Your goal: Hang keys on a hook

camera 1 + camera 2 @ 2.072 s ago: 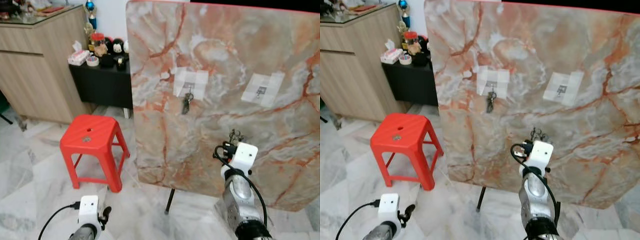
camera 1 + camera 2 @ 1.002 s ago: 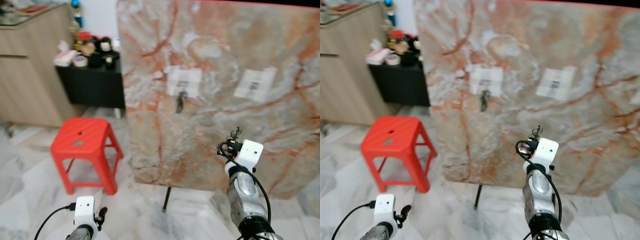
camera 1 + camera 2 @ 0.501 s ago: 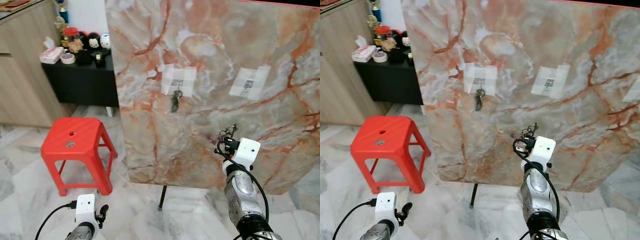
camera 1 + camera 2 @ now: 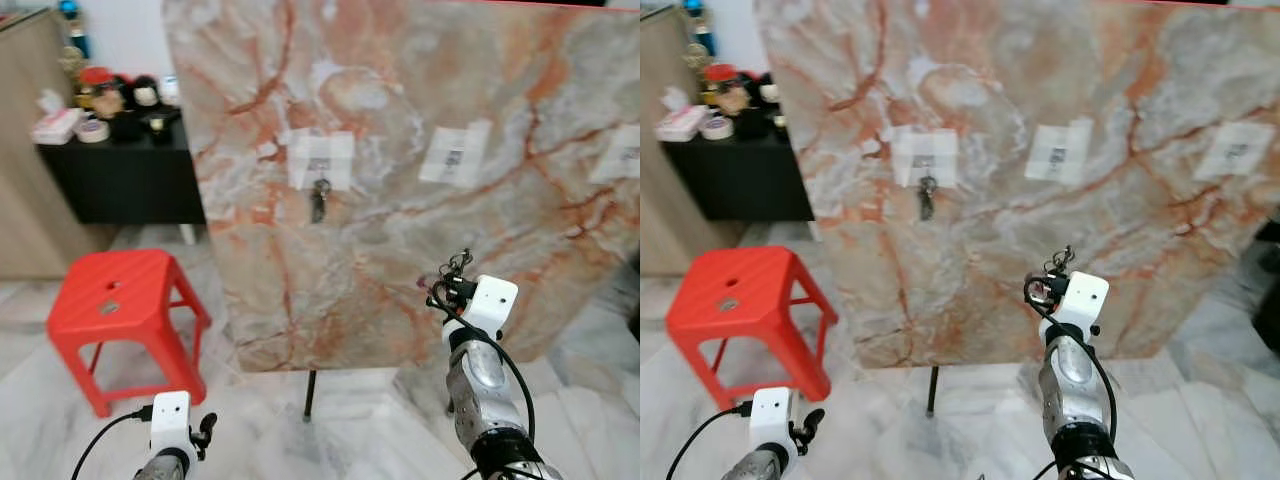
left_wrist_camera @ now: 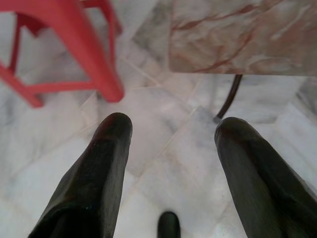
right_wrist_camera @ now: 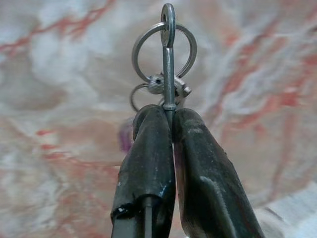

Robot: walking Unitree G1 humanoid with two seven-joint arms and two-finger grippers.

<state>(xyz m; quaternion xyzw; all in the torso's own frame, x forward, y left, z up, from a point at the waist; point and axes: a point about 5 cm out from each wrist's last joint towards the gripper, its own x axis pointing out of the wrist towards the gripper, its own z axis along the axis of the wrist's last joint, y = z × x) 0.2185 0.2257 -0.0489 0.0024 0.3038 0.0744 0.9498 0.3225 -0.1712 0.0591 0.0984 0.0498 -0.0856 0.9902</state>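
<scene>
Right wrist view has the right tool (image 6: 171, 129) pinching the keys (image 6: 167, 64) by one thin shaft, rings above its tips, so they could twist or slip. Beyond, on the marble board (image 4: 400, 200), the free hook (image 4: 452, 158) sits well above; a misjudged reach would miss it.

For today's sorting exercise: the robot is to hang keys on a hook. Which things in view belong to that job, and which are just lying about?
Belong to the job:
- keys pinched in the right gripper
- free hook on the marble board

Just lying about:
- red stool
- black side table with its knick-knacks
- keys already hung
- left gripper, idle
</scene>
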